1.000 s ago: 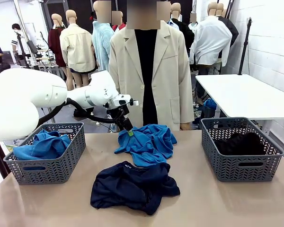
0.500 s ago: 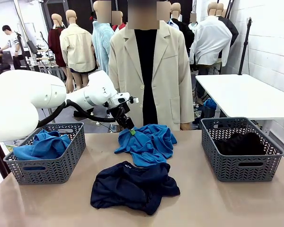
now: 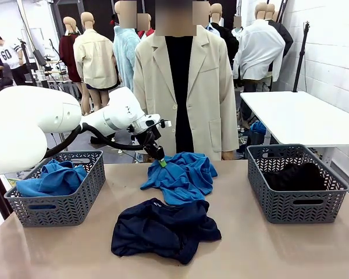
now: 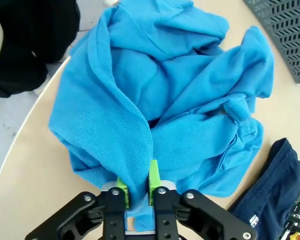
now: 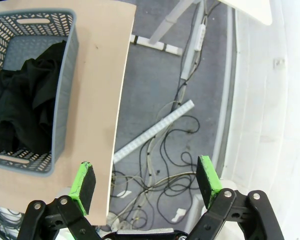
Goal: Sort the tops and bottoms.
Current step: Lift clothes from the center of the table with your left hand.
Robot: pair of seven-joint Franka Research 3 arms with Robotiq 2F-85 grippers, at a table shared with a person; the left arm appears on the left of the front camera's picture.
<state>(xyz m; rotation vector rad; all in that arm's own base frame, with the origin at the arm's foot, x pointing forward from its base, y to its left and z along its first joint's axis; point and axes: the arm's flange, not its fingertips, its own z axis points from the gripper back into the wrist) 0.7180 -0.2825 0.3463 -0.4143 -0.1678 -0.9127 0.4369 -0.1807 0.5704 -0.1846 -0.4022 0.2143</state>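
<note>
Pads (image 4: 153, 176) of the left gripper (image 4: 138, 184) pinch a raised fold of the bright blue garment (image 4: 190, 95), heaped at the far side of the table (image 3: 267, 250) just beyond the dark navy garment (image 3: 163, 229). Grasping looks like the step in hand; next comes a clean lift, probably toward the left basket (image 3: 58, 206) holding another blue garment (image 3: 55, 177). The right gripper (image 5: 146, 181) gapes wide and empty off the table edge.

Dark navy garment (image 4: 271, 197) runs off the view's edge — print unreadable.
</note>
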